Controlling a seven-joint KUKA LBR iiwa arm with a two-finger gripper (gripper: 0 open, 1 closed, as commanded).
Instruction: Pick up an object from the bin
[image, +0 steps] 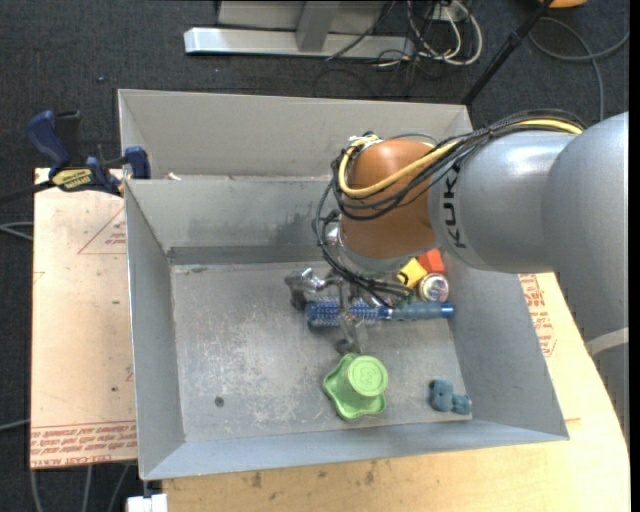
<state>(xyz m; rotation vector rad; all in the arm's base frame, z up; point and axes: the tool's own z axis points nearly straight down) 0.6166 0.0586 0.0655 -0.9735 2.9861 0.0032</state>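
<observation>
Claw (346, 328) over blue brush (412, 312), green cup (356, 386) near, blue lump (450, 398) apart

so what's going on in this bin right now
The grey arm reaches into the bin from the right. Its pincer is low over the floor, at the left end of a blue bristled brush in the middle. I can't tell if it has a grip on it. A green cup-like thing lies just in front, a small blue-grey piece is near the front right corner, and yellow and orange things sit by the wrist.
</observation>
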